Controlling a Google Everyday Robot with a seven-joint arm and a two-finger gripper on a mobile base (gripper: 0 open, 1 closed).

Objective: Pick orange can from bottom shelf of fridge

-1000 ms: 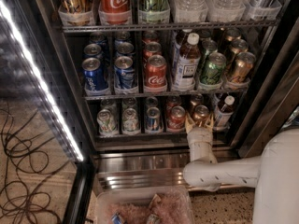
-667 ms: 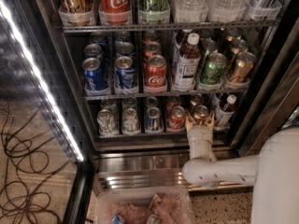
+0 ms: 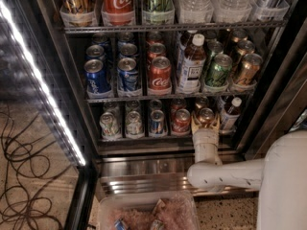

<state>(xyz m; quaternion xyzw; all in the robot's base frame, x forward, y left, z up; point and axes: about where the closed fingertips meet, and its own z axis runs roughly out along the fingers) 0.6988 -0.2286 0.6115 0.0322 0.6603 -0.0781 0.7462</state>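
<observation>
Standing open with its drinks in plain sight, the fridge (image 3: 144,167) fills most of the view, and its bottom shelf (image 3: 144,139) is the lowest wire rack, carrying a row of short cans. Below that shelf and to its right, the white arm (image 3: 225,174) bends up from the robot's body toward the shelf's right part. On the shelf the orange can (image 3: 206,114) stands upright, just right of the red can (image 3: 181,120) and just left of a small white-capped bottle (image 3: 230,113). The gripper (image 3: 206,123) sits at the shelf's front rail, right up against the orange can, and I cannot tell whether it is clamped on the can or loose. My judgement is that the step in hand is the grasp itself. The next move calls for a firm hold, then a slight lift and a straight pull outward over the rail, without knocking the neighbours.
</observation>
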